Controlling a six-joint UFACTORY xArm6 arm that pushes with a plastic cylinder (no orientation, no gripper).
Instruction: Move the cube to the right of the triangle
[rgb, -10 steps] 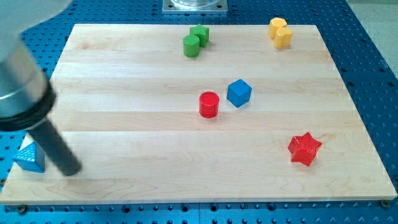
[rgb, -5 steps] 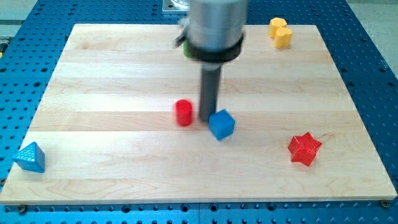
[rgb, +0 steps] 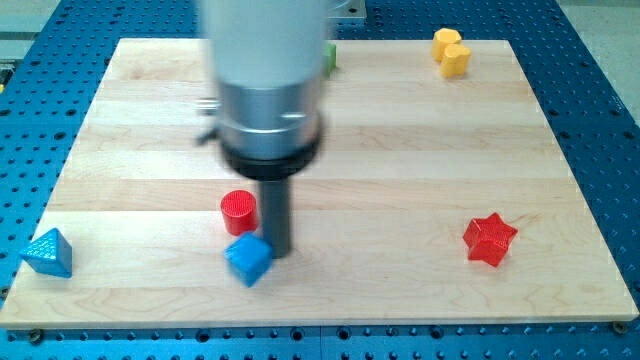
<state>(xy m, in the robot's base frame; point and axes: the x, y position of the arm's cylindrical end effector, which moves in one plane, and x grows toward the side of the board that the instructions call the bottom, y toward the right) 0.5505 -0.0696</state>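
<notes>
A pale wooden board, made of lengthwise planks, lies on a blue perforated metal table that frames it on all sides; patches of grey floor show at the top corners. The blue cube sits on the board in the lower part of the view, left of centre, turned so that one corner points toward the view's bottom and a top edge runs diagonally; being a cube, it has no long axis to speak of. The arm's thick grey body fills the upper middle of the view, blurred, and ends in a dark rod with no pincer on it, so there is nothing to stand apart or together and nothing is held. My tip stands at the cube's upper right edge, touching it or just beside it. A red cylinder stands upright just above the cube, close to the rod's left side. The blue triangle rests on the board at its left edge, well apart from the cube, at the view's lower left. A red star lies near the right edge, and a yellow block sits at the top right. A sliver of a green block peeks out behind the arm.
</notes>
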